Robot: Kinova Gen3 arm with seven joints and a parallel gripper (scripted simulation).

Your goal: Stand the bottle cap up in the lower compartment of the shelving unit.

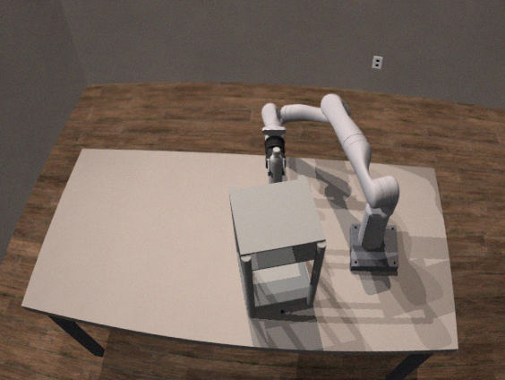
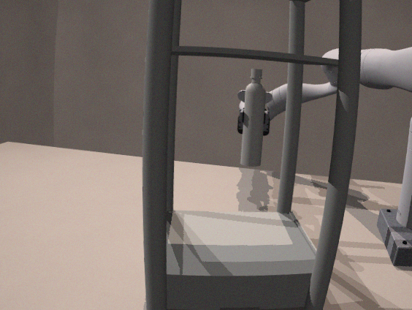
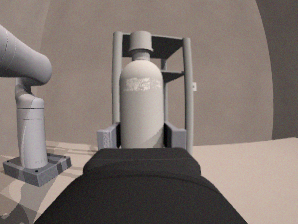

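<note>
Counter (image 1: 134, 233) carries shelf unit (image 1: 278, 211) and arm base (image 1: 393, 262). Arm (image 1: 358, 148) reaches round behind unit. Bottle (image 2: 253, 121) hangs upright, cap up, above counter, outside unit, seen through lower compartment. Fingers (image 2: 240, 122) pinch bottle at mid-body, one each side.
</note>
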